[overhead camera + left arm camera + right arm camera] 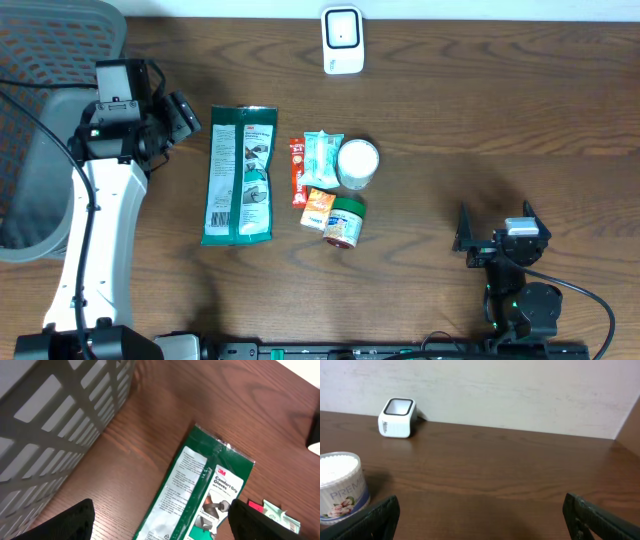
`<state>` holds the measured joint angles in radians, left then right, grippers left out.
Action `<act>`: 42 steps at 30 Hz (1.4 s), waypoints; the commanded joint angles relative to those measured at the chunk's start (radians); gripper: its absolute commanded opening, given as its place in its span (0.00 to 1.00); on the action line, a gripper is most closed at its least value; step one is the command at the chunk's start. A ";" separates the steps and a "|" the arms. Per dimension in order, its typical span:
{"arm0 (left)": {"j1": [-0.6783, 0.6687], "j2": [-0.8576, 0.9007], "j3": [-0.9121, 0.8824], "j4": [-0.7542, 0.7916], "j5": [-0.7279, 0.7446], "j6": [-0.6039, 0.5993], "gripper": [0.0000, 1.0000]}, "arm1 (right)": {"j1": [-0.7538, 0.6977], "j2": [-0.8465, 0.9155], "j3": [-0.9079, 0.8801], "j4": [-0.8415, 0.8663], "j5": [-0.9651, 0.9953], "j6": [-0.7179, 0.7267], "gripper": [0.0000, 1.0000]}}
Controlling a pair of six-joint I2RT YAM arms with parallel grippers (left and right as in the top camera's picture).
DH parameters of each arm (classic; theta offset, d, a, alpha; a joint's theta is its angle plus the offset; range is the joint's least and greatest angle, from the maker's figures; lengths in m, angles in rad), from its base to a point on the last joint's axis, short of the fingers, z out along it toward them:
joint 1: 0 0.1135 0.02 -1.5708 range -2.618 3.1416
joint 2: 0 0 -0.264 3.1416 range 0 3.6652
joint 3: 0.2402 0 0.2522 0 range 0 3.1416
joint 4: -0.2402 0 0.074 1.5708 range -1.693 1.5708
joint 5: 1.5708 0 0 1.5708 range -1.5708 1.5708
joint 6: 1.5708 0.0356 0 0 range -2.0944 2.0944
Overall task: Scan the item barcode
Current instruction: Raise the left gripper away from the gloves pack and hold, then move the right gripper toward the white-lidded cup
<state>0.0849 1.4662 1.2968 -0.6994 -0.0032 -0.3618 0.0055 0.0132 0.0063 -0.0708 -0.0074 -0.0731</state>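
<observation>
Overhead, my left claw (183,115) hangs at ten o'clock, just beside the glove packet (240,175); the scanner (342,40) sits at twelve. Left wrist: it stands spread wide, the packet below it, ungripped. Right wrist: my right claw (481,502) gapes wide.

The glove pack (200,495) ran off the left wrist view's bottom edge, its lower part lost. Of the left tool (161,515), only dark fingers (70,522) showed, cropped in the bottom corners. Overhead, the basket (35,130) was cut by the left edge. The cotton-swab tub (340,485) was clipped at left in the right wrist view. Print on the red stick (297,172) and orange sachet (318,208)? Too small to read.
</observation>
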 commanded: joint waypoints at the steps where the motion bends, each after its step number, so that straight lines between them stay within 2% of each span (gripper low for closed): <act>1: 0.004 0.004 0.008 -0.002 -0.009 0.009 0.85 | 0.003 0.000 -0.001 -0.005 -0.005 -0.010 0.99; 28: 0.004 0.004 0.008 -0.002 -0.009 0.009 0.86 | 0.003 0.000 -0.001 0.005 -0.006 -0.010 0.99; 32: 0.004 0.004 0.008 -0.002 -0.009 0.009 0.86 | 0.003 0.001 -0.001 0.013 -0.054 -0.002 0.99; 35: 0.004 0.004 0.008 -0.003 -0.009 0.010 0.86 | 0.003 0.001 0.000 0.066 -0.194 0.027 0.99; 38: 0.004 0.004 0.008 -0.002 -0.009 0.009 0.86 | 0.002 0.008 0.061 0.027 -0.207 0.151 0.99; 42: 0.004 0.004 0.008 -0.003 -0.009 0.009 0.86 | 0.002 0.087 0.260 -0.086 -0.208 0.225 0.99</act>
<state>0.0853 1.4662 1.2968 -0.6998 -0.0032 -0.3622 0.0051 0.0536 0.1135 -0.1398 -0.1783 0.0525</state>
